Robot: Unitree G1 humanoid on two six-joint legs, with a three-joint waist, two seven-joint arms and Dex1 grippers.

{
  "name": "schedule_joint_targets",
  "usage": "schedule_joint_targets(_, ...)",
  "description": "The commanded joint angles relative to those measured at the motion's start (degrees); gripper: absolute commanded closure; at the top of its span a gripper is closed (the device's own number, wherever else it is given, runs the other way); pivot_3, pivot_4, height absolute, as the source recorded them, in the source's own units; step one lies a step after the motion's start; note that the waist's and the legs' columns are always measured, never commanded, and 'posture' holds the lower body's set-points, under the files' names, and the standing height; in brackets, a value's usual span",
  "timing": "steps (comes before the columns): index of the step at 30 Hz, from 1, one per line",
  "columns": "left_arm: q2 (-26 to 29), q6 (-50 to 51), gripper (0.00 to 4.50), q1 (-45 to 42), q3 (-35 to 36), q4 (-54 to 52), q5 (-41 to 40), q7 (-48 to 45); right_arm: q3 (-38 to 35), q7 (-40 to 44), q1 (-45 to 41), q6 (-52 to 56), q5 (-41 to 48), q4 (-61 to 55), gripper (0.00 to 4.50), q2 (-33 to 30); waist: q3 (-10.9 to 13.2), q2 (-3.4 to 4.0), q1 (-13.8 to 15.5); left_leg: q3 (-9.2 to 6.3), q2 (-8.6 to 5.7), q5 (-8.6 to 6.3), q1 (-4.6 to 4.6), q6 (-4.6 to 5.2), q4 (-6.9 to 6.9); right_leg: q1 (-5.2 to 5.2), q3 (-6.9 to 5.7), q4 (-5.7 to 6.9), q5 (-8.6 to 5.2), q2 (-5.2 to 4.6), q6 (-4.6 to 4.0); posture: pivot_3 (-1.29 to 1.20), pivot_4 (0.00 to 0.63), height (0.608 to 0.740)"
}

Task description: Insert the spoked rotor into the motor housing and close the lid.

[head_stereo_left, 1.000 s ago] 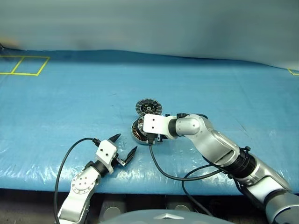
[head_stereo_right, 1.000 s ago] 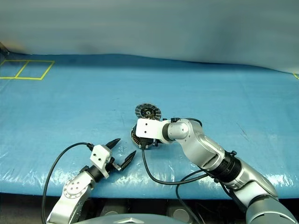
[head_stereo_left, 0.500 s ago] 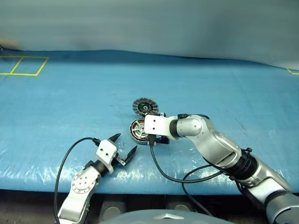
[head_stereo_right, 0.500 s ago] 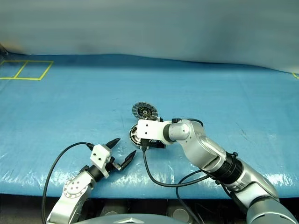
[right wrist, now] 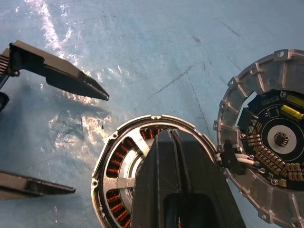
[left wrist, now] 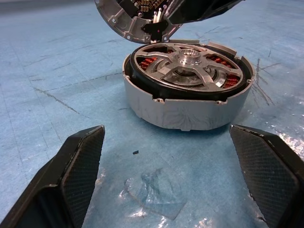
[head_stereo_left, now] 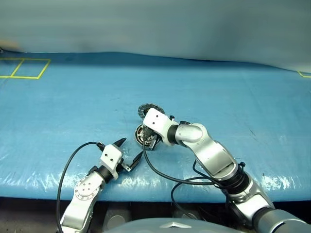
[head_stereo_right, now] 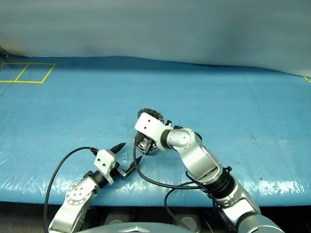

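Note:
The motor housing [left wrist: 185, 107] stands on the blue mat, copper coils showing inside its rim. The spoked rotor [left wrist: 188, 58] sits in it, a black ring with silver spokes and hub. The lid [right wrist: 270, 152] is swung open at the housing's far rim, its inner face with a dark centre showing; it is partly hidden behind my right wrist in the head views [head_stereo_left: 144, 108]. My right gripper [right wrist: 172, 135] hovers over the housing's middle with its fingers shut together on nothing I can see. My left gripper [head_stereo_left: 131, 147] rests near the mat's front edge, open, pointing at the housing [head_stereo_left: 142, 135].
Blue sheeting [head_stereo_left: 73, 97] covers the whole table, with yellow tape squares [head_stereo_left: 24, 68] at the far left. Black cables [head_stereo_left: 165, 177] trail from both wrists over the front edge. Wide free room lies left, right and beyond the housing.
My right wrist has rolled and shifted left over the housing, and its fingers have gone from open to shut. The left arm has stayed still.

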Motion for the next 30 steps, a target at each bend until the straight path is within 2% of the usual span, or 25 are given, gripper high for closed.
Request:
schedule_joint_targets(1, 0.0, -0.6, 0.00, -0.1, 0.0, -2.2, -0.2, 0.0, 0.7, -3.1, -0.2, 0.7, -0.4, 0.4, 4.45, 1.9, 0.0, 0.00, 0.0, 0.00, 0.00, 0.00, 0.00, 0.00, 0.00, -0.01, 0.00, 0.01, 0.00, 0.00, 0.00, 0.00, 0.150, 0.740)
schedule_joint_targets(15, -0.6, -0.6, 0.00, 1.0, -0.1, -2.5, -0.1, 0.5, 8.7, -7.4, -0.4, 2.9, -1.7, 6.4, 4.45, 3.3, 0.0, 0.01, -0.3, 0.00, 0.01, 0.00, 0.05, 0.00, -0.01, 0.00, 0.00, 0.01, 0.00, 0.00, 0.00, 0.00, 0.150, 0.740)
schedule_joint_targets(18, -0.6, -0.6, 0.00, 1.0, -0.1, -2.6, -0.1, 0.5, 7.7, -7.7, -0.4, 2.6, -1.2, 5.8, 4.45, 3.8, 0.0, 0.02, -0.5, 0.00, 0.01, 0.00, 0.08, 0.00, -0.01, 0.00, 0.00, 0.01, 0.00, 0.00, 0.00, 0.00, 0.150, 0.740)
schedule_joint_targets(22, -0.5, -0.7, 0.00, 1.1, 0.0, -2.6, -0.1, 0.5, 1.0, -5.2, -0.1, 2.5, 3.2, 0.6, 4.45, 4.2, 0.0, 0.02, -0.6, -0.01, 0.01, 0.00, 0.01, 0.00, -0.01, 0.01, 0.00, 0.01, 0.00, 0.00, 0.00, 0.00, 0.150, 0.740)
schedule_joint_targets(27, -0.5, -0.8, 0.00, 1.0, -0.2, -2.6, 0.0, 0.5, -7.1, 0.7, 0.4, 4.2, 10.0, -7.6, 4.45, -2.6, 0.0, 0.02, -0.4, -0.02, 0.00, 0.00, -0.02, 0.00, -0.02, 0.01, 0.00, -0.04, 0.00, 0.00, 0.00, 0.00, 0.150, 0.740)
schedule_joint_targets(30, -0.5, -0.9, 0.00, 0.4, -0.7, -2.2, 0.6, 0.5, -8.2, 4.6, 1.0, 4.8, 11.8, -9.7, 4.45, -11.5, 0.0, 0.02, -0.3, -0.02, 0.00, -0.01, 0.00, 0.00, -0.01, 0.02, 0.00, -0.04, -0.01, 0.00, -0.01, 0.00, 0.150, 0.740)
